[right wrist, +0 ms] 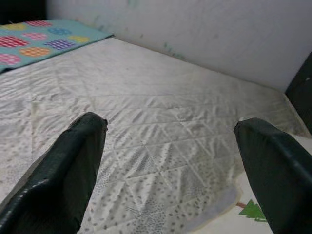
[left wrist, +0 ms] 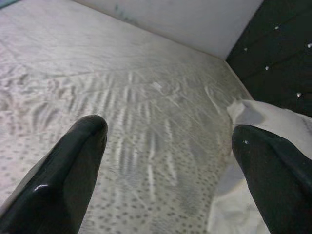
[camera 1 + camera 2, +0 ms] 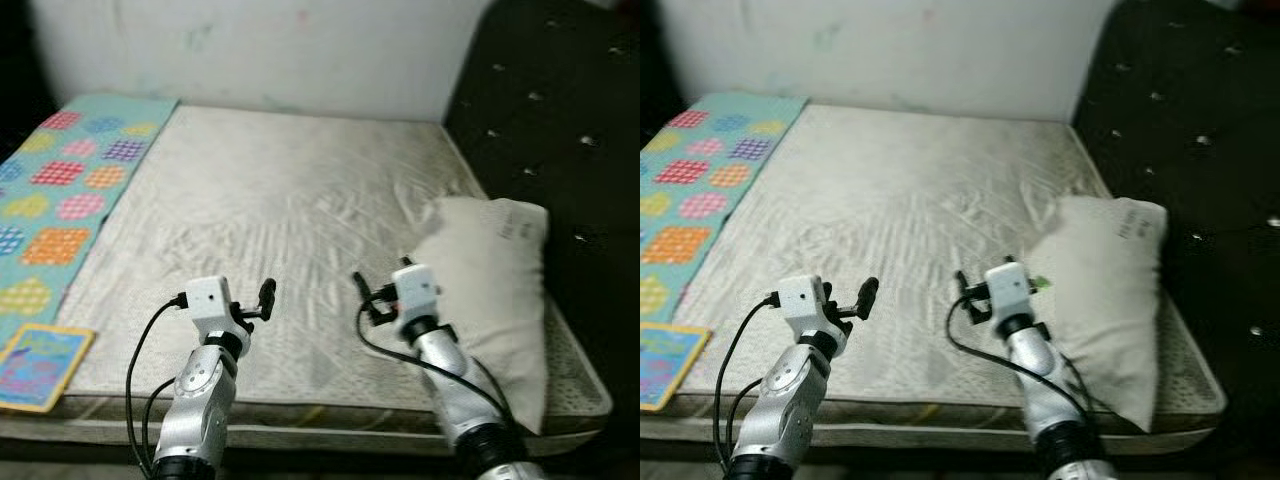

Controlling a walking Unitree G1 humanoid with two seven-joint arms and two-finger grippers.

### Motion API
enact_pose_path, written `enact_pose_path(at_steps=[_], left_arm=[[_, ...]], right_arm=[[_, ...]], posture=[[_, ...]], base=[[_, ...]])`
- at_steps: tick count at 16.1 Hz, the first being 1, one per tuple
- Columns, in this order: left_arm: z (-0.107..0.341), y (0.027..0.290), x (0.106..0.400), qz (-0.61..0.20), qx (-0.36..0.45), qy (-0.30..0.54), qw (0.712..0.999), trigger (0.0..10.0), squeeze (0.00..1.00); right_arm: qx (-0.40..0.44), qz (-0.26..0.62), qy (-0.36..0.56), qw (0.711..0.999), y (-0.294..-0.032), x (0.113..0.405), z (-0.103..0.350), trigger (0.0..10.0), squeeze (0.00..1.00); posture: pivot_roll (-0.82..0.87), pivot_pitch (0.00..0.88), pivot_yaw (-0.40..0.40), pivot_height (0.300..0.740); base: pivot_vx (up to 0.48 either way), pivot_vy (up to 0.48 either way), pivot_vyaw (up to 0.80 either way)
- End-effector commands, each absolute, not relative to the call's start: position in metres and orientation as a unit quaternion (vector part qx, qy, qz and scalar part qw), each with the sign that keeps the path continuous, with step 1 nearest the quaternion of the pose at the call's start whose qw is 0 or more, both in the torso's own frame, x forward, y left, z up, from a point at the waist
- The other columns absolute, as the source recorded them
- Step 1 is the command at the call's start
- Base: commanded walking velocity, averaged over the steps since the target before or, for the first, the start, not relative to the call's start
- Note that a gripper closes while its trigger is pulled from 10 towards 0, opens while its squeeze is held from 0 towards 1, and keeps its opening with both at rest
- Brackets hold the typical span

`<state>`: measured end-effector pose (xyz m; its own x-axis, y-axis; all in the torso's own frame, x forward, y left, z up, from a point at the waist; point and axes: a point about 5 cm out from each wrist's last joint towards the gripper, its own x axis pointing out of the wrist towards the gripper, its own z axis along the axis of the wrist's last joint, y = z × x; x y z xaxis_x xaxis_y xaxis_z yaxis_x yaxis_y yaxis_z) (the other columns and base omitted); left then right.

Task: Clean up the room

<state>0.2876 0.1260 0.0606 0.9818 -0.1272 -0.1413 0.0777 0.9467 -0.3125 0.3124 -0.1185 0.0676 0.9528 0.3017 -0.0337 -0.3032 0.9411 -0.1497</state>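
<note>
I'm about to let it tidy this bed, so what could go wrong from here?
The pillow lies at the mattress's right edge beside the dark headboard; a clumsy pull by the right gripper might drag it off the side.
The children's book sits at the near left corner, so a left gripper sweep could knock it down.
Both grippers' jaws are open and hold nothing.

Ahead and below: a bed (image 3: 300, 210), running back to a wall (image 3: 280, 50) behind it. Along the bed's right side, an upright headboard (image 3: 560, 130). On the bed near its right front corner, a pillow (image 3: 495, 290), lying lengthwise beside the headboard. On the bed's left side, a mat (image 3: 60, 190) stretching from the wall toward the front. At the mat's front end, on the bed near its left front corner, a book (image 3: 40, 365). Over the bed's front edge, left gripper (image 3: 255, 305) and right gripper (image 3: 368, 300), side by side, apart, the right one just left of the pillow.
</note>
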Motion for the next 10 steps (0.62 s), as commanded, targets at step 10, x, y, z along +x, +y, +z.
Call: enact_pose_path(at_steps=[10], left_arm=[[0.0640, 0.1217, 0.2914, -0.061, -0.154, 0.078, 0.983, 10.0, 0.00]], right_arm=[[-0.079, 0.137, 0.001, 0.987, -0.1280, 0.3166, 0.0725, 10.0, 0.00]], posture=[[-0.10, 0.000, -0.049, 0.740]], base=[[0.000, -0.300, 0.00]])
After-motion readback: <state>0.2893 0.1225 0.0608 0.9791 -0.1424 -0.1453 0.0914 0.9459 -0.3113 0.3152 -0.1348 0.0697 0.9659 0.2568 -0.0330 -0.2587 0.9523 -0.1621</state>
